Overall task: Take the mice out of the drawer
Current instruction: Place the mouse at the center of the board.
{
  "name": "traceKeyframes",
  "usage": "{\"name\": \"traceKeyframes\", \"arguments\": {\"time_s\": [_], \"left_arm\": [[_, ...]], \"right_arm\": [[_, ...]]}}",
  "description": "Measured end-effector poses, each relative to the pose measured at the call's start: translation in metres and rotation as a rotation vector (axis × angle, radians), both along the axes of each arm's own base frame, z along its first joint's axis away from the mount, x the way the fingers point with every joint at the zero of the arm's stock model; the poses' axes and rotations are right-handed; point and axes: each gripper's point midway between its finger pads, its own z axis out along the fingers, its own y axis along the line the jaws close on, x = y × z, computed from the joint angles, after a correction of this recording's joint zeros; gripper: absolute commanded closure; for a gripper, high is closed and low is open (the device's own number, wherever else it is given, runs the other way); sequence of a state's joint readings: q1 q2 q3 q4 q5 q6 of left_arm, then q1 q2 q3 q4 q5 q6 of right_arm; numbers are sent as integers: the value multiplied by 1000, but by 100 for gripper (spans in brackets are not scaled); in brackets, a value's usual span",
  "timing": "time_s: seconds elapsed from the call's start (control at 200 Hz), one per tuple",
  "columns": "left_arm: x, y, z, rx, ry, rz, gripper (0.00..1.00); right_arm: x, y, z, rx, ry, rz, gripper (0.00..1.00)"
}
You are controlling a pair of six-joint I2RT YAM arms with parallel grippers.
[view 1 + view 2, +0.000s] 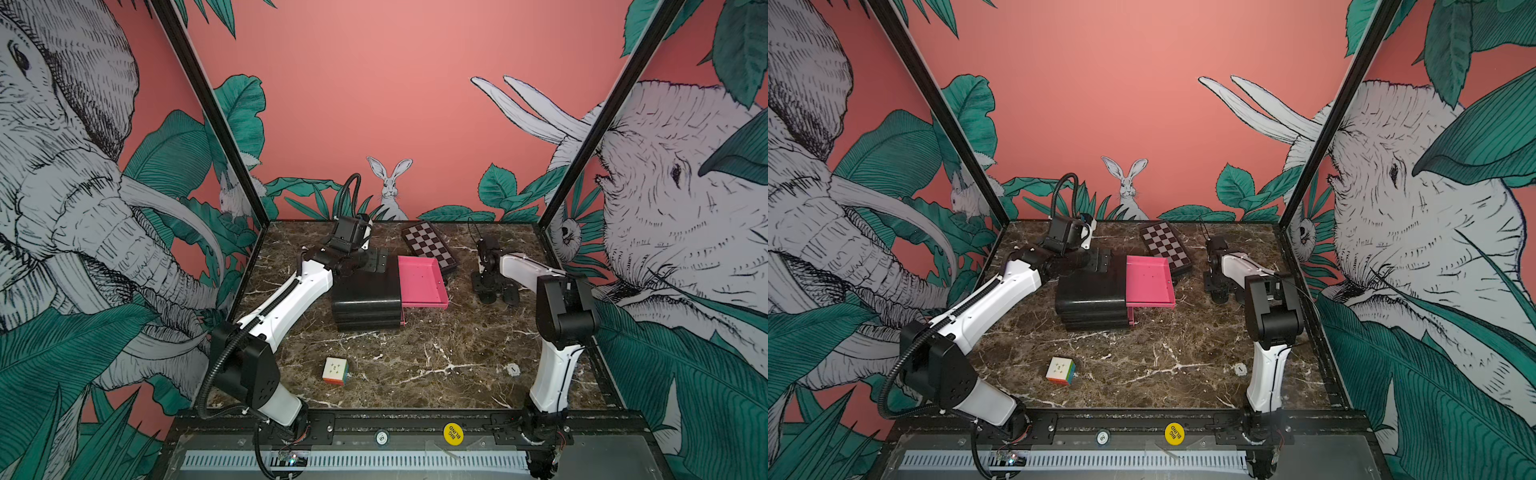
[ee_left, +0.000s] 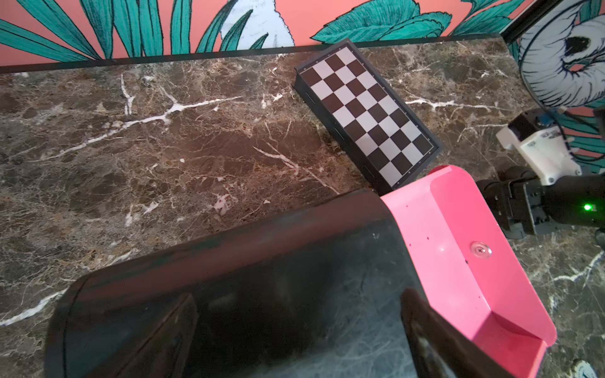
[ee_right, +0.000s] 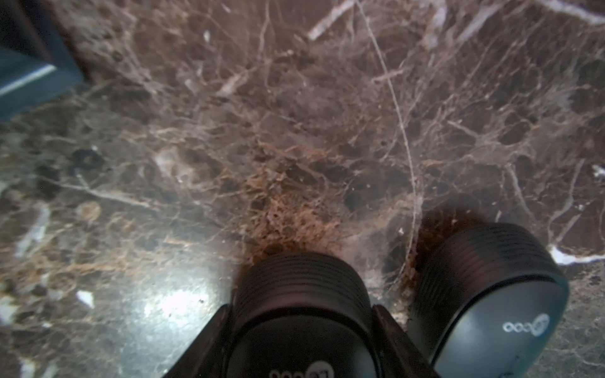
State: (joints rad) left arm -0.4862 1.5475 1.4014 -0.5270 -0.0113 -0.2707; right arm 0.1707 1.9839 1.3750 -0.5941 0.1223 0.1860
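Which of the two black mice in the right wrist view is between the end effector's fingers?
The mouse hugged by both fingers; the other mouse lies free beside it.

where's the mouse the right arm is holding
Right wrist view: the matte black oval mouse sits gripped in the right tool, beside a second black mouse; in a top view, right of the open pink drawer.

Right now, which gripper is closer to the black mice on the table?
Right. The right gripper sits among the mice, gripping one; the left gripper is above the black cabinet, beyond the pink drawer.
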Motion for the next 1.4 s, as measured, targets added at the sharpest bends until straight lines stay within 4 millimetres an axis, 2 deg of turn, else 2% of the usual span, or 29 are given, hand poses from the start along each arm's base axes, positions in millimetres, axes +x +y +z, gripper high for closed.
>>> {"name": "traceKeyframes", "arguments": {"time_s": [0.355,0.485,0.6,0.81,0.97,1.09,1.285,1.4], "left_arm": [[5,-1,13,-17,-27,13,1],[5,-1,13,-20,-25,15,1],[4,-1,13,-21,-25,16,1],[4,-1,13,-21,-25,16,1],[4,-2,13,-24,-24,12,1],[4,-3,13,-27,-21,7,1],[4,-2,19,-20,-33,1,1],[1,13,26,-5,-33,24,1]], "right_arm": [[6,-13,-1,26,12,-35,42],[12,-14,-3,38,10,-43,35],[11,-14,-5,46,18,-48,28],[9,-14,-4,51,19,-57,26],[-1,-10,-1,82,33,-60,24],[1,-3,21,131,-11,-67,21],[11,9,91,222,-176,-94,11],[13,19,120,262,-244,-112,7]]}}
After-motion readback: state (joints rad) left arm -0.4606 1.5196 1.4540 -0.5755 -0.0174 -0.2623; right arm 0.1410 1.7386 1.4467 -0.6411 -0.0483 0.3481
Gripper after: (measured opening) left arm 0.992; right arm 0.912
